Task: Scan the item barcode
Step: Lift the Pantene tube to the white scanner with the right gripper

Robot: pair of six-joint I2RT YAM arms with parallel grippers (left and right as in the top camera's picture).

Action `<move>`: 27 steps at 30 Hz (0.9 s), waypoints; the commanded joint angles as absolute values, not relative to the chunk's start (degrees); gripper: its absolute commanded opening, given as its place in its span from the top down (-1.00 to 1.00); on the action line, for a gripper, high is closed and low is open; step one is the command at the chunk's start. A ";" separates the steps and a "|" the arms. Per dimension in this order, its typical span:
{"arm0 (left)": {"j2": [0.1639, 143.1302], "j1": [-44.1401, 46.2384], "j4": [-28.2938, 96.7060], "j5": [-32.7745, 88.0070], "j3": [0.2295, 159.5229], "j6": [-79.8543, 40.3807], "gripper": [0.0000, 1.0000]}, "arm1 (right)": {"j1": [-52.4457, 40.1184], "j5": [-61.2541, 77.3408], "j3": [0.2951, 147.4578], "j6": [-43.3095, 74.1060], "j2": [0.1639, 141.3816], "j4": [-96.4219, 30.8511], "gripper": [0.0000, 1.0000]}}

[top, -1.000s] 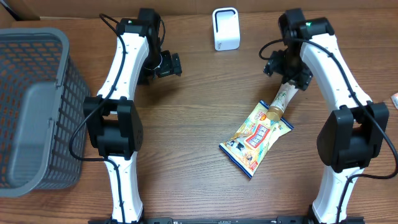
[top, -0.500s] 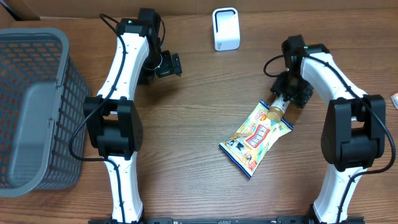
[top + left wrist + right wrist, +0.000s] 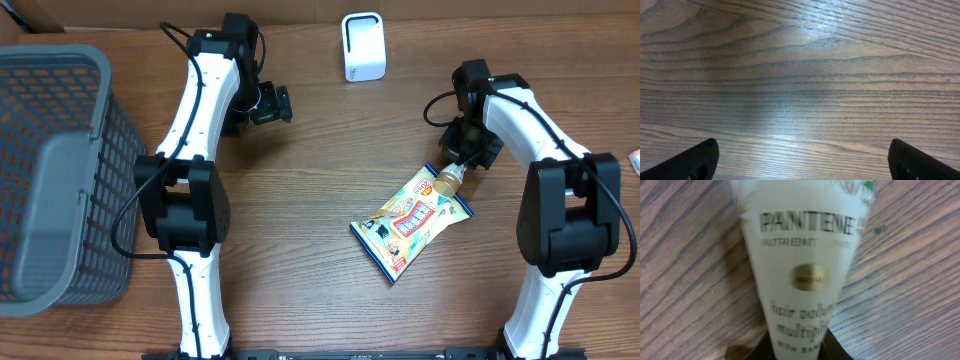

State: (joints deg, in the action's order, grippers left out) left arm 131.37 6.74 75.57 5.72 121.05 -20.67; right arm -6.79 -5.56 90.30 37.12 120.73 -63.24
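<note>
The right gripper (image 3: 461,161) is closed on the tube (image 3: 449,177), at the right side of the table (image 3: 300,200). In the right wrist view the tube's near end sits pinched between the 2 dark fingers (image 3: 836,352) at the bottom edge. The white tube fills most of that view, with "PANTENE" printed across it and a gold oval below. No barcode shows on this face. In the overhead view the tube slants down and left from the gripper. Its brown cap end lies at the top corner of a yellow snack bag (image 3: 408,222), which lies flat and diagonal on the wood.

The white scanner (image 3: 362,45) stands near the table's far edge, well apart from the tube and up to its left.

The left gripper (image 3: 275,104) holds nothing. In the left wrist view its 2 fingertips (image 3: 695,161) stand wide apart at the lower corners, with only bare wood between them. A grey basket (image 3: 55,52) sits at the far left.
</note>
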 commanded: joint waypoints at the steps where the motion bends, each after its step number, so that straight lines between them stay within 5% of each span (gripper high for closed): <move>1: 131.15 6.76 75.55 5.34 121.23 -20.80 -0.99 | -6.66 -5.93 93.45 33.63 120.53 -63.96 0.81; 11: 131.15 6.76 75.55 5.37 121.23 -20.80 -1.00 | -6.68 -0.49 109.27 25.04 120.53 -65.91 0.93; 20: 131.15 6.76 75.55 5.37 121.23 -20.80 -1.00 | -6.63 23.44 114.50 22.02 120.55 -49.21 0.93; 27: 131.15 6.76 75.55 5.37 121.23 -20.80 -1.00 | -8.27 24.38 114.24 22.04 120.57 -33.74 0.93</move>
